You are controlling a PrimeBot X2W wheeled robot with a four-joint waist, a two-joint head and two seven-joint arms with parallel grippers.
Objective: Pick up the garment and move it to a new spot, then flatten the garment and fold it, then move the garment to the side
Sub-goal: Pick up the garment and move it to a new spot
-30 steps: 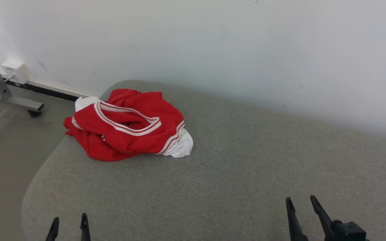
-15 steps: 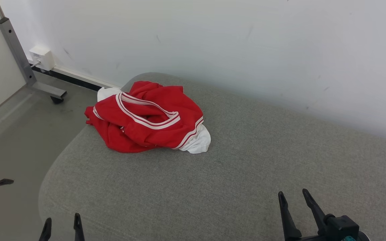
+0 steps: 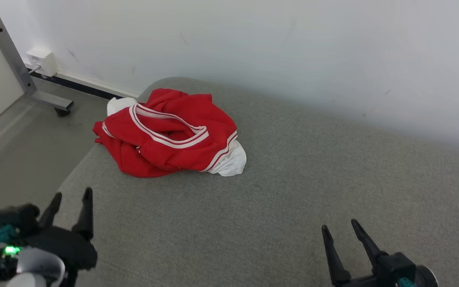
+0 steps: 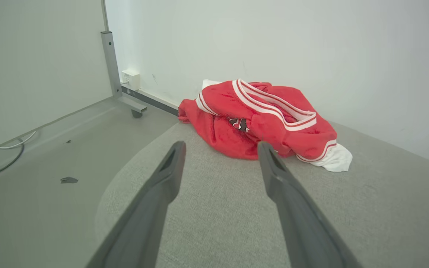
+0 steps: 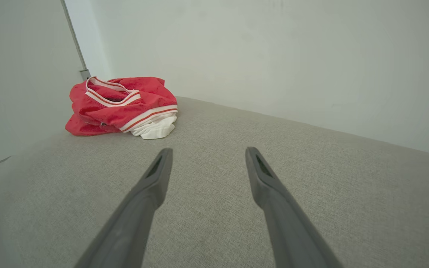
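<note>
A crumpled red garment (image 3: 173,135) with white striped trim and a white part lies in a heap near the far left corner of the grey padded surface (image 3: 285,191). It also appears ahead of the left fingers (image 4: 263,119) and far off to the left in the right wrist view (image 5: 121,106). My left gripper (image 3: 72,195) is open over the surface's left edge, short of the garment. At the lower right my right gripper (image 3: 339,231) is open and empty, well away from the garment.
A white wall (image 3: 293,52) runs close behind the surface. On the floor at the left stand a grey metal leg with a caster (image 3: 58,109) and a white wall box (image 3: 40,61). The surface's rounded left edge drops to the floor (image 3: 10,147).
My left gripper has risen well into the head view, towards the garment. The right gripper has edged slightly up and left. The head camera shifted, so the whole scene moved.
</note>
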